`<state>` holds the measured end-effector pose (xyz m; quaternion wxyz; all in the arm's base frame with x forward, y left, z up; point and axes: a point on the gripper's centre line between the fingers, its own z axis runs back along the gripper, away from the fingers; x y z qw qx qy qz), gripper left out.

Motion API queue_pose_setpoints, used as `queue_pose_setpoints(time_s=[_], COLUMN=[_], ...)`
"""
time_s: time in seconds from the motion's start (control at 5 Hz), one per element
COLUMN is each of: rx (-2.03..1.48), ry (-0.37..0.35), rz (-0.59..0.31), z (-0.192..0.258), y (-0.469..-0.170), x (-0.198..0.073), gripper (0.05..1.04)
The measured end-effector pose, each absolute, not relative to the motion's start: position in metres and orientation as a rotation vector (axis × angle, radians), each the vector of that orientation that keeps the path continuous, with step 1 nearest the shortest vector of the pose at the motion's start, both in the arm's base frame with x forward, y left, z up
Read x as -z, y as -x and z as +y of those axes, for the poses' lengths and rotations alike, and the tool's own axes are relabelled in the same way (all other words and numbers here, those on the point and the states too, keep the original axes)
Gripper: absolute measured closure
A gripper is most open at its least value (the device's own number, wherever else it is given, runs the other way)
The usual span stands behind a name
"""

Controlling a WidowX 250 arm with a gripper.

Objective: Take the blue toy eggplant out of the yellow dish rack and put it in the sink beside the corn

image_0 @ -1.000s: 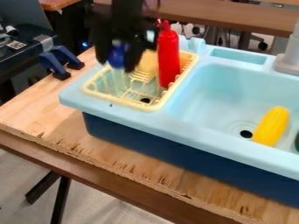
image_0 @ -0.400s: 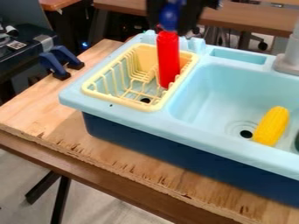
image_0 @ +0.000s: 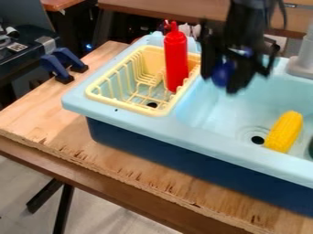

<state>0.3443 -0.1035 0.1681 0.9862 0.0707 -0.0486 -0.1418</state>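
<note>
The black gripper (image_0: 227,81) hangs over the back left part of the light blue sink (image_0: 214,103), to the right of the red bottle. It is shut on a small dark blue object (image_0: 223,75), blurred and partly hidden by the fingers. The red bottle (image_0: 176,59) stands upright in the right part of the pale yellow dish rack (image_0: 101,97). Lower right of the gripper, a yellow corn cob (image_0: 284,131) lies in the basin beside the drain.
A grey faucet (image_0: 303,64) rises at the sink's back right. Part of a dark green object (image_0: 310,149) shows at the basin's right edge. Blue clamps (image_0: 56,68) sit at the wooden tabletop's (image_0: 45,116) left edge.
With the blue object between its fingers, the gripper has moved right, from above the dish rack past the red bottle to over the basin. Bottle, rack and corn have stayed put.
</note>
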Motion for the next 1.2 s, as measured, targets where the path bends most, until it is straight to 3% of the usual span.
queue_pose_setpoints(time_s=[0.6, 1.0, 1.2], rx=[0.257, 0.235, 0.172], ry=[-0.148, -0.153, -0.146], rz=[0.035, 0.084, 0.099], z=[-0.1, -0.11, -0.103], y=[-0.371, -0.355, -0.351], x=[-0.11, -0.089, -0.087], gripper=[0.407, 0.365, 0.103])
